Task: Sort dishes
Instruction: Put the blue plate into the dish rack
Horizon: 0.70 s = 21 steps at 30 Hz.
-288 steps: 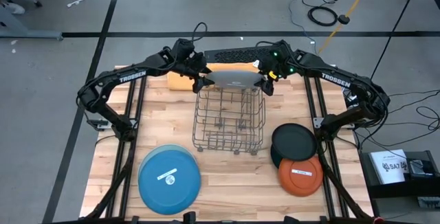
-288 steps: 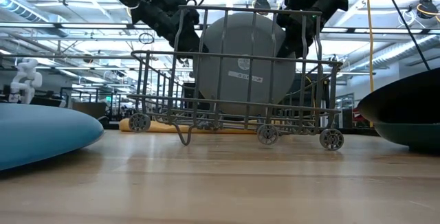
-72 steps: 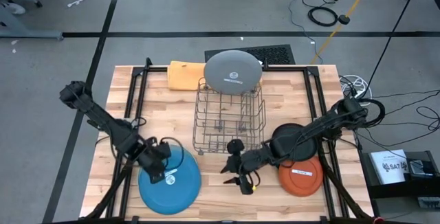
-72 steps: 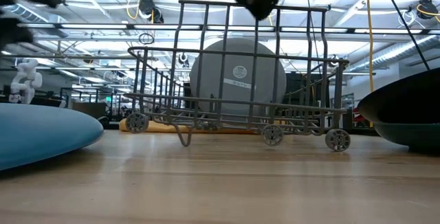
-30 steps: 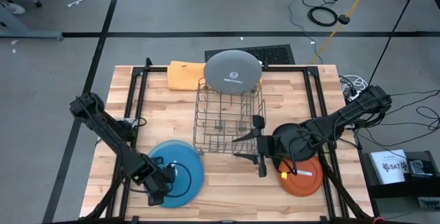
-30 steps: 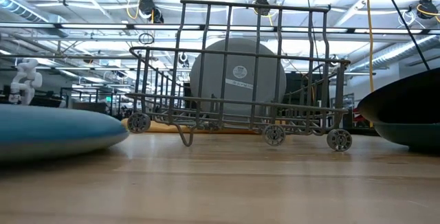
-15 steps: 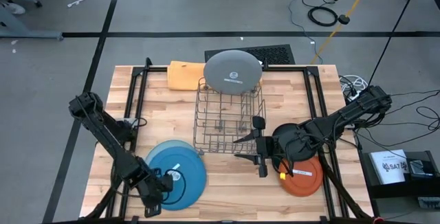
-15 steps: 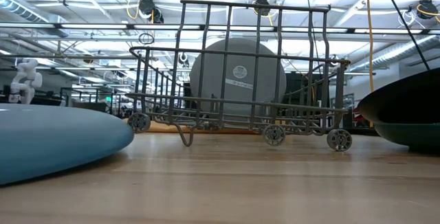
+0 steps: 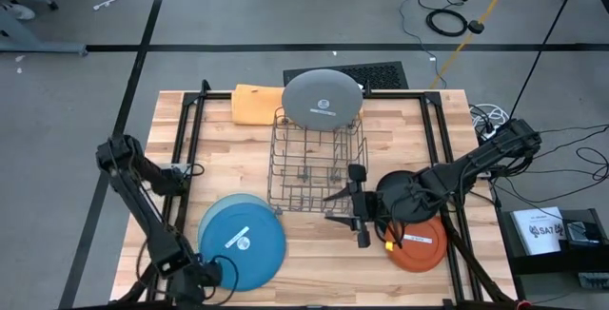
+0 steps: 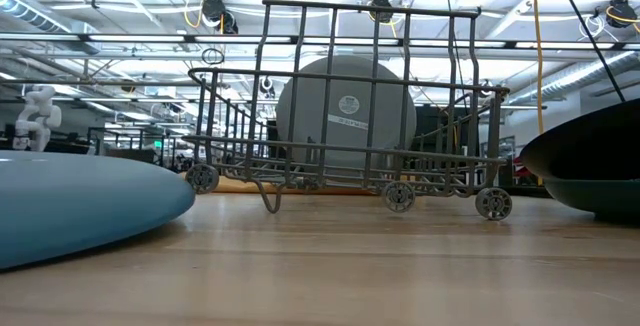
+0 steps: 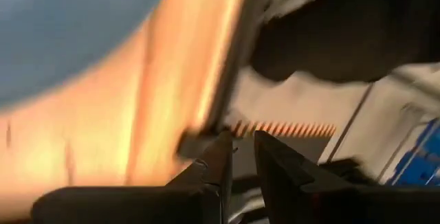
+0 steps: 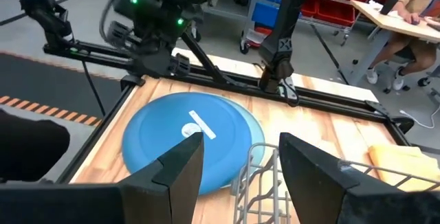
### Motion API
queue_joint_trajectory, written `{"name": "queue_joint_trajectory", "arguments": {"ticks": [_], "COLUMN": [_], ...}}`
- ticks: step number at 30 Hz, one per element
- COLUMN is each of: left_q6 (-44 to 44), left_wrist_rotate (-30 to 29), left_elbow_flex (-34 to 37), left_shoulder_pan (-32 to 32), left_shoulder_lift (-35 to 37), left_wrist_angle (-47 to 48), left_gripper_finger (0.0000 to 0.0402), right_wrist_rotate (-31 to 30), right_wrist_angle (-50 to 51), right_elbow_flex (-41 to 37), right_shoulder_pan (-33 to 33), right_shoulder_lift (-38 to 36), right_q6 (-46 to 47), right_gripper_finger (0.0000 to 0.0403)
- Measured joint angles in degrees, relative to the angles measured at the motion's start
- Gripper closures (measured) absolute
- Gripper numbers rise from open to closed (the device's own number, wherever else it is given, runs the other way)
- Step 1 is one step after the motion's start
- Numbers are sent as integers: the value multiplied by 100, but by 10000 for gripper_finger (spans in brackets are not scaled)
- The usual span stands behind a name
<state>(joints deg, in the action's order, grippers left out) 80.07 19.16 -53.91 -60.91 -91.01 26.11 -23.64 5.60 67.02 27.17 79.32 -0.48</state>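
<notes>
The large grey plate (image 9: pixel 322 100) stands on edge at the far end of the wire rack (image 9: pixel 317 163), leaning back over the rack's rear rim; the low view shows a round sticker and a white strip label on its face, the print too small to read. The large blue plate (image 9: pixel 242 242) lies flat near the table's front left, a white sticker on it; the right wrist view shows that sticker as a slanted strip, unreadable. The smaller black plate (image 9: pixel 407 195) lies to the right of the rack, overlapping the smaller orange plate (image 9: pixel 419 242) in front of it, which carries a white label with illegible print.

The left gripper (image 9: pixel 203 283) sits off the blue plate's front left edge, at the table's (image 9: pixel 314 253) front border; in the left wrist view its fingers (image 11: pixel 223 165) stand nearly together with a narrow slit between them, holding nothing. The right gripper (image 9: pixel 360 217) hovers between the rack's front right corner and the black plate, jaws parted wide and empty.

An orange cloth (image 9: pixel 257 104) lies at the far edge, beside the grey plate. Bare wood lies open in front of the rack. White lettering on the left arm is too blurred to read in the right wrist view, where a seated person (image 12: pixel 405 18) also shows at a desk beyond the table.
</notes>
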Motion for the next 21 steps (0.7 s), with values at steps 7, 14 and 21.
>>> {"name": "queue_joint_trajectory", "arguments": {"ticks": [7,14,21], "left_q6": [1051,1657,3015], "left_wrist_rotate": [293,-1185,-3505], "left_elbow_flex": [7,4,7], "left_shoulder_pan": [-13,-104,-700], "left_shoulder_lift": [-515,-341,-112], "left_wrist_angle": [11,-416,-280], "left_gripper_finger": [339,338,297], "right_wrist_rotate": [-4,-3,-3], "right_wrist_angle": [56,-34,-32], "right_elbow_flex": [0,0,0], "right_shoulder_pan": [13,58,86], "right_shoulder_lift": [1,1,1], "right_q6": [144,176,178], "right_gripper_finger": [220,220,220]}}
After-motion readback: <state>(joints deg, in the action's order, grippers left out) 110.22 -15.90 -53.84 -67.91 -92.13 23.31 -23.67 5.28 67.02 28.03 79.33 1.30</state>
